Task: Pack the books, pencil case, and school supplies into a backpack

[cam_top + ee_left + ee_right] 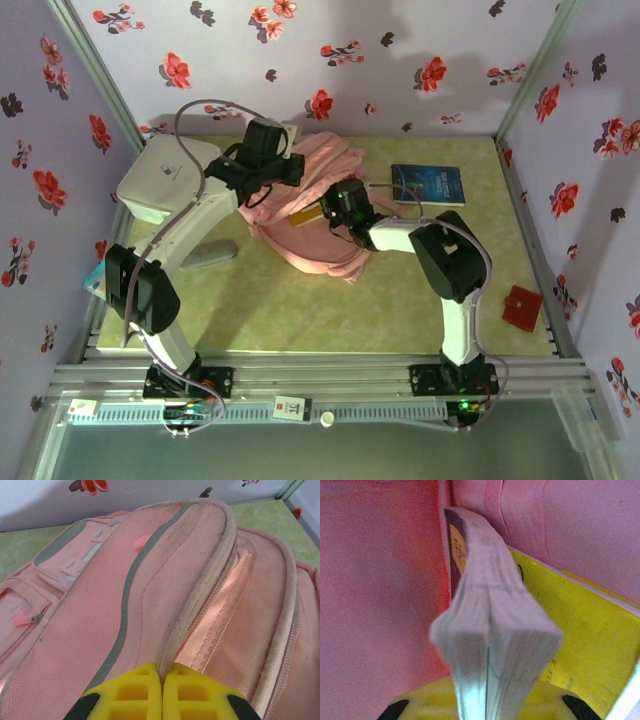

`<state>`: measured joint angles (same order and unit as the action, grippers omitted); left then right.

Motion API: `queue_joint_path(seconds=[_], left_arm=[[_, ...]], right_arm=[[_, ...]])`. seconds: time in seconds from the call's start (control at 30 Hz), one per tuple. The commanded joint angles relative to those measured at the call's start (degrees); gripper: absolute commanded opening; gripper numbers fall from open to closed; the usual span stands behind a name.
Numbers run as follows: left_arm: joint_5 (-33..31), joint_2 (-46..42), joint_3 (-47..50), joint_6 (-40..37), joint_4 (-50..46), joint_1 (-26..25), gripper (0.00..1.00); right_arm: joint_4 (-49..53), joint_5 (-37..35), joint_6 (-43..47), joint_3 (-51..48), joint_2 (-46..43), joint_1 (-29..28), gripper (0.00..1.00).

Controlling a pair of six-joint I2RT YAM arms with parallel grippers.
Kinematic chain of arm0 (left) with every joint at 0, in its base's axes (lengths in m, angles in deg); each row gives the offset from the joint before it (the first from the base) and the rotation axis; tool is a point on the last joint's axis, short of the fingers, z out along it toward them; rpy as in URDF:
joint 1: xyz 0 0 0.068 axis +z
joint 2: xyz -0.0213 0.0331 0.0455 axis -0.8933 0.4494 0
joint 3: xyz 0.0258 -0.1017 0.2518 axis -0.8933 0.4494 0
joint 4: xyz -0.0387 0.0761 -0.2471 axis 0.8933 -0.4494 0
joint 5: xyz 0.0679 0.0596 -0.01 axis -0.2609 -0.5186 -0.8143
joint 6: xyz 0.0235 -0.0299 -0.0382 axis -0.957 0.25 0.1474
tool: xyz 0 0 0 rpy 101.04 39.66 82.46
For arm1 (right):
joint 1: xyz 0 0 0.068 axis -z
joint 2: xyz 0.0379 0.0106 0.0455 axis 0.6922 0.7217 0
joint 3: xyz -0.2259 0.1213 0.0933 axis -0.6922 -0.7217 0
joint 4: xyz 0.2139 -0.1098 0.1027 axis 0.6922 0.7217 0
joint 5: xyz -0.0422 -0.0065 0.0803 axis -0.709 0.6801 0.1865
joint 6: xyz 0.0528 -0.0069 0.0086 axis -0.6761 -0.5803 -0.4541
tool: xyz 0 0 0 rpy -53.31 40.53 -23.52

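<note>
Plan of the table (330, 300) from above. The backpack (310, 205) lies mid-table, toward the back wall. A box (165, 180) sits in the back left corner, left of the backpack. A lone book (428, 185) lies flat to the backpack's right, apart from it. An oblong object (210, 255) lies before the box, just left of the backpack. A flat square item (521, 307) lies well apart, near the right edge. The left gripper (288, 163) pinches a raised rim at the backpack's back left. The right gripper (322, 210) reaches into the backpack from the right. Inside, the gripped book (490, 620) stands on edge between its fingers, with a second book (580, 635) just beside it on the right.
</note>
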<state>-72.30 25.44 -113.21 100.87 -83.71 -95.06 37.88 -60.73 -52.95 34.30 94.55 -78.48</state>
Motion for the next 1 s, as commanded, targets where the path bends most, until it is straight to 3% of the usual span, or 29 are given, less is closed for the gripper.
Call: queue_joint_path(seconds=[0.0,0.23,0.63,0.87,0.93,0.97], left_arm=[[3.4,-3.8,-0.4,3.3,6.5,1.1,0.00],[4.3,-3.8,0.4,4.3,7.0,2.3,0.00],[4.6,-4.9,4.1,3.0,6.6,4.6,0.00],[4.4,-8.8,13.0,-4.1,5.9,5.0,0.00],[4.8,-10.5,16.3,-4.9,6.1,5.1,0.14],[4.8,-11.6,18.1,-4.6,6.4,5.0,0.30]], right_arm=[[-3.4,1.7,-0.5,3.5,1.5,-0.6,0.20],[-5.1,4.7,1.0,1.4,-0.4,-0.4,0.37],[6.2,2.4,5.7,-16.1,-22.3,1.0,0.56],[31.7,-11.8,17.1,-22.5,-39.1,3.1,0.68],[36.5,-14.5,21.4,-22.5,-42.4,4.8,0.69],[39.4,-15.3,23.6,-22.0,-43.8,6.2,0.71]])
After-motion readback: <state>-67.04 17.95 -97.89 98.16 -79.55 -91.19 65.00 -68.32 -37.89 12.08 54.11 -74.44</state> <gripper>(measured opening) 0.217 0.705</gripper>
